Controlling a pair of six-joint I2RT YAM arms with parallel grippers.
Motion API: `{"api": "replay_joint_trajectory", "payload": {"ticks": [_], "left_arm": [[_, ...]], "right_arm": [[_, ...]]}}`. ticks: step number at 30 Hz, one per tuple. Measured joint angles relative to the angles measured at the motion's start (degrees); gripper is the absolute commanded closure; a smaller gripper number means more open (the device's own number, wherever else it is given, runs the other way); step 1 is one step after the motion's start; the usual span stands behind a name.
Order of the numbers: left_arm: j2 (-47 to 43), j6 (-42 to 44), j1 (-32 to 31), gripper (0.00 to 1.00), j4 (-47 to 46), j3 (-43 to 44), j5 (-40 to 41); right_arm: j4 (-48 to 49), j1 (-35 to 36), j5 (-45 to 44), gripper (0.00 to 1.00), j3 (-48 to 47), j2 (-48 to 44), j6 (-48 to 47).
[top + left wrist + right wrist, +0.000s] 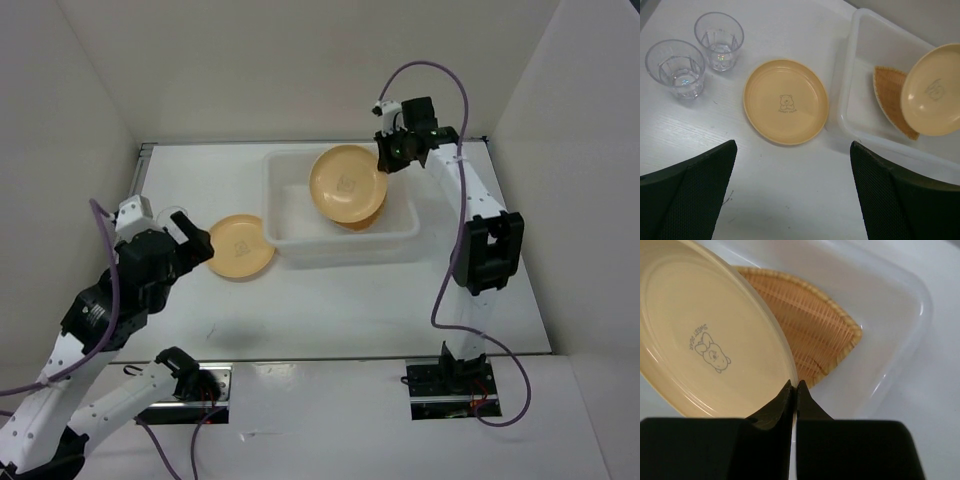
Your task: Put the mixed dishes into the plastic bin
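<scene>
- Top external, nearest first: left gripper (pixel 190 232) hangs over the table (pixel 330 310) left of the plastic bin (pixel 345 247), fingers (pixel 695 192) spread wide, nothing between them.
- Flat plate (pixel 786 101), yellow-orange with a small bear mark in the middle, lies face up on the table just beside the bin's left wall. Cannot tell if its edge touches the rim.
- Two clear cups (pixel 675 67) stand upright on the table further left of the bin than that plate, side by side, close together.
- Bin is translucent white and sits mid-table with its long side across.
- Basket tray (pixel 812 330), woven tan, lies inside the bin on its floor, toward the right end.
- Tilted plate (pixel 705 345) is above the bin's far-right part, partly over the basket tray, face toward the left arm.
- Right gripper (pixel 794 385) is at the bin's far right corner, fingertips pressed onto that plate's rim, pinching it.
</scene>
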State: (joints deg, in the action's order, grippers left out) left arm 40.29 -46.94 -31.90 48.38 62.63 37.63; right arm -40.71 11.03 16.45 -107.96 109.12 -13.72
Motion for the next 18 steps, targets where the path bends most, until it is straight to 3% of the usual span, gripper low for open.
{"api": "replay_joint_trajectory", "payload": {"ticks": [9,10,11,12,15,16,18], "left_arm": [[-5.1,-4.5,1.3,0.00,4.2,-1.0,-1.3],[-4.1,-4.3,1.4,0.00,4.2,-1.3,-2.0],[-2.8,-4.2,1.5,0.00,4.1,-1.6,-2.8],[-1.2,-4.1,1.7,0.00,3.9,-1.9,-3.6],[4.3,-4.0,1.8,0.00,2.0,-3.8,-6.2],[5.5,-4.0,1.8,0.00,0.7,-5.0,-7.2],[7.4,-4.5,2.2,0.00,-2.0,-8.2,-9.8]], "right_arm": [[-1.8,0.2,-6.8,1.00,-4.4,12.7,-2.7],[-1.9,0.2,-7.3,0.96,-5.2,13.5,-3.0],[-2.0,0.2,-7.8,0.88,-5.9,14.1,-3.2],[-2.2,0.1,-8.1,0.64,-6.7,14.7,-3.5],[-2.8,0.1,-9.0,0.22,-9.7,15.8,-3.7],[-3.2,0.1,-9.1,0.03,-11.0,16.0,-4.0],[-3.8,0.1,-9.3,0.01,-13.3,16.0,-4.3]]}}
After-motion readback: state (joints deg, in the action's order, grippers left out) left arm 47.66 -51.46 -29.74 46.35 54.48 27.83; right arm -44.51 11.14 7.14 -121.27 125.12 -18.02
